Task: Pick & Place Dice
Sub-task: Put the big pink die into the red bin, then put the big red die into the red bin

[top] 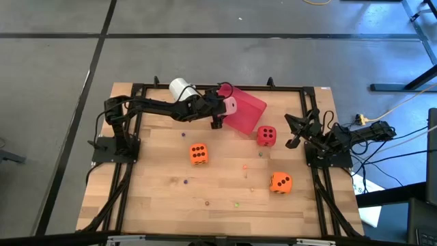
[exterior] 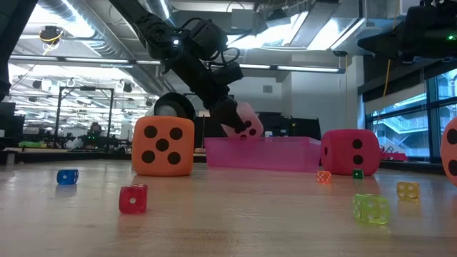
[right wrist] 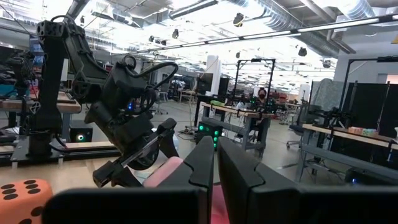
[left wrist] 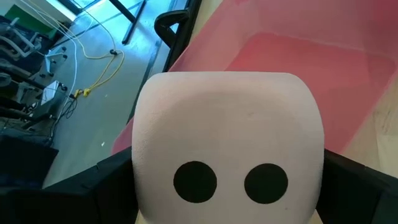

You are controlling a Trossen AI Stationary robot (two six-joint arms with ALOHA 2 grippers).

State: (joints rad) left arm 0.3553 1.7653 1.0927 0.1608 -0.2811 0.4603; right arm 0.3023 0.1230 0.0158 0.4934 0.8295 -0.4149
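A pink die (left wrist: 230,137) hangs just above the left end of the red-pink tray (top: 249,113), and my left gripper (left wrist: 227,208) is shut on it. In the low view the pink die (exterior: 246,123) is a little above the tray's rim (exterior: 264,143). Two orange dice (top: 199,154) (top: 280,182) and a red die (top: 266,136) rest on the wooden table. My right gripper (right wrist: 215,163) is shut and holds nothing; it waits at the table's right side (top: 292,135). My left gripper pinches the pink die by two opposite sides between its two fingers (left wrist: 93,186), with the two-pip face (left wrist: 230,180) turned toward the wrist. The fingers come slanting down from the table's left. The die is lifted clear, over the tray's left end.
A white cup (top: 181,87) lies behind my left arm near the far edge. Several tiny dice are scattered on the near half of the table, among them a blue one (exterior: 67,176), a red one (exterior: 133,198) and a green one (exterior: 371,208).
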